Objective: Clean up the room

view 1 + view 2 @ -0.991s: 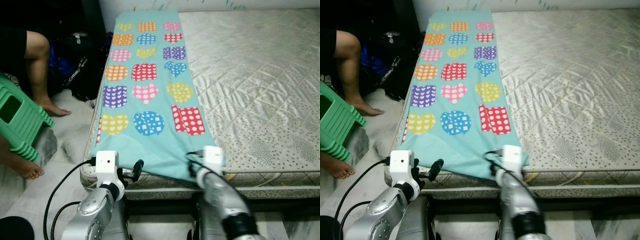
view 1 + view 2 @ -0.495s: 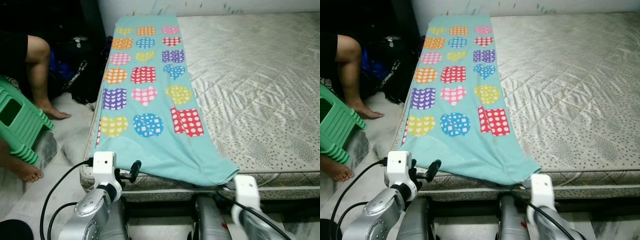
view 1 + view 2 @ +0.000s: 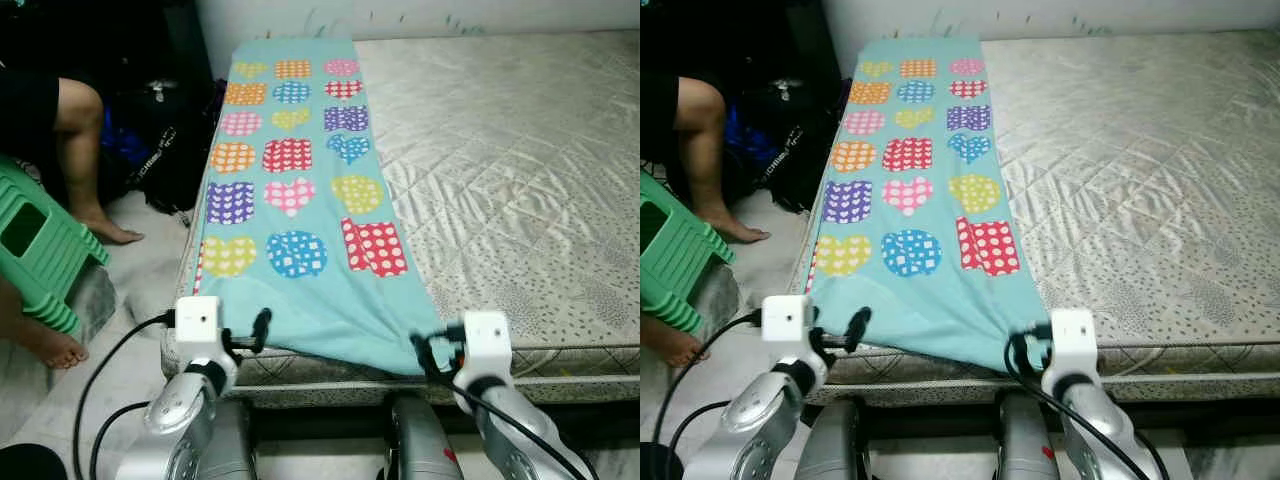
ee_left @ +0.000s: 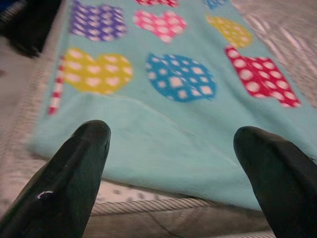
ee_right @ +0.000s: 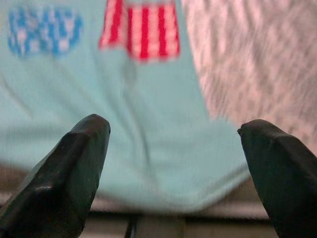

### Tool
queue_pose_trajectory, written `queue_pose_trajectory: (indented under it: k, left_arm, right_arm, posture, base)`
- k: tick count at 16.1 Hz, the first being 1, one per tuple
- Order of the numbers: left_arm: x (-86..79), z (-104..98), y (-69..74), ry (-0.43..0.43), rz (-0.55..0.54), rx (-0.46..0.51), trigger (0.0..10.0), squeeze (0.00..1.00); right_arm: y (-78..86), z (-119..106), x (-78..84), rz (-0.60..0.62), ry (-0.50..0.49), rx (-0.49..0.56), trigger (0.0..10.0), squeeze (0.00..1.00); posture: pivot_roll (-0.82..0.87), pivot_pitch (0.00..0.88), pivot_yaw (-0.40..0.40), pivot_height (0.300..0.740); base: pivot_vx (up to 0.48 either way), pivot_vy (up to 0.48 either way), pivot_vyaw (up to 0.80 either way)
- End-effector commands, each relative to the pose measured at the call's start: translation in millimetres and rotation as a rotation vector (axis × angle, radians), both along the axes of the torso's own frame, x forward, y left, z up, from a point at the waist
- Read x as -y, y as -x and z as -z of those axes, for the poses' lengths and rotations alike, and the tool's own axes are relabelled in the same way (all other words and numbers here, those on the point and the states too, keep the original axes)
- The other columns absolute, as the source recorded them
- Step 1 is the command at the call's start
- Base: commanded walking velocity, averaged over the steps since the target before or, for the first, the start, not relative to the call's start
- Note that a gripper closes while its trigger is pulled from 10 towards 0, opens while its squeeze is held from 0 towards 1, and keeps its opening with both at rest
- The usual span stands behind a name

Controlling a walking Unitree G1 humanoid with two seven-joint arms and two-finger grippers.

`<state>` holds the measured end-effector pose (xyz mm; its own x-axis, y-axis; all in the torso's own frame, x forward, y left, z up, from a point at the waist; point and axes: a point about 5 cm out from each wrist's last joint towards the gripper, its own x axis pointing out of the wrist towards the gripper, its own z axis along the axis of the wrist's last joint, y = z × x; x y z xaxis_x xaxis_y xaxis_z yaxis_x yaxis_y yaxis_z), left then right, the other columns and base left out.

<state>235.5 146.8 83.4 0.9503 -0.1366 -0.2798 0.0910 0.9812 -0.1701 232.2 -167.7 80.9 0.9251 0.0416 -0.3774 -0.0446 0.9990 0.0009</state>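
Along the mattress's (image 3: 520, 170) left side lies a teal heart-patterned blanket (image 3: 295, 200), its near edge at the foot. Left end effector (image 4: 168, 163) and right end effector (image 5: 173, 163) hover just before that edge, fingers spread, gripping nothing. Beside the bed: a person's leg (image 3: 75, 150), a green stool (image 3: 35, 250).

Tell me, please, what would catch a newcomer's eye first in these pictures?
First, the turquoise blanket with colourful patterned hearts, laid in a long strip along the left side of the bare quilted mattress. At its near edge both grippers hover with open fingers, the left gripper and the right gripper. On the floor to the left sit a person's bare legs and a green plastic stool.
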Motion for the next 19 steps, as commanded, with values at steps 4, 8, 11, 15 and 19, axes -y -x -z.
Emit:
queue_pose_trajectory:
  k: [4, 8, 11, 15, 19]
  left_arm:
    - [-17.6, -20.3, -1.4, -0.048, -0.090, 0.146, 10.0, 0.00]
    - [-18.8, -20.4, -4.0, -0.047, -0.090, 0.171, 10.0, 0.00]
    - [-19.6, -18.9, -10.6, -0.013, -0.115, 0.170, 10.0, 0.00]
    - [-14.0, -18.3, -18.2, 0.006, -0.087, 0.187, 10.0, 0.00]
    - [-12.0, -16.7, -24.1, 0.011, -0.075, 0.195, 10.0, 0.00]
  right_arm:
    - [-18.7, -17.4, 8.7, 0.108, -0.037, 0.177, 10.0, 0.00]
    - [-26.8, -13.0, 5.9, 0.133, -0.086, 0.181, 10.0, 0.00]
    - [-36.8, -23.2, 1.1, 0.103, -0.083, 0.243, 10.0, 0.00]
    - [-55.1, -35.8, 8.2, 0.132, -0.102, 0.309, 10.0, 0.00]
    - [-60.4, -37.1, 18.2, 0.157, -0.098, 0.322, 10.0, 0.00]
  posture:
    - [-0.04, 0.000, 0.040, 0.587]
    - [-0.04, 0.000, 0.037, 0.587]
    - [-0.05, 0.000, 0.040, 0.587]
    - [-0.06, 0.000, 0.048, 0.615]
    - [-0.08, 0.000, 0.052, 0.659]
  base:
    - [0.000, 0.000, 0.00]
    - [0.000, 0.000, 0.00]
    - [0.000, 0.000, 0.00]
    - [0.000, 0.000, -0.14]
    - [0.000, 0.000, 0.00]
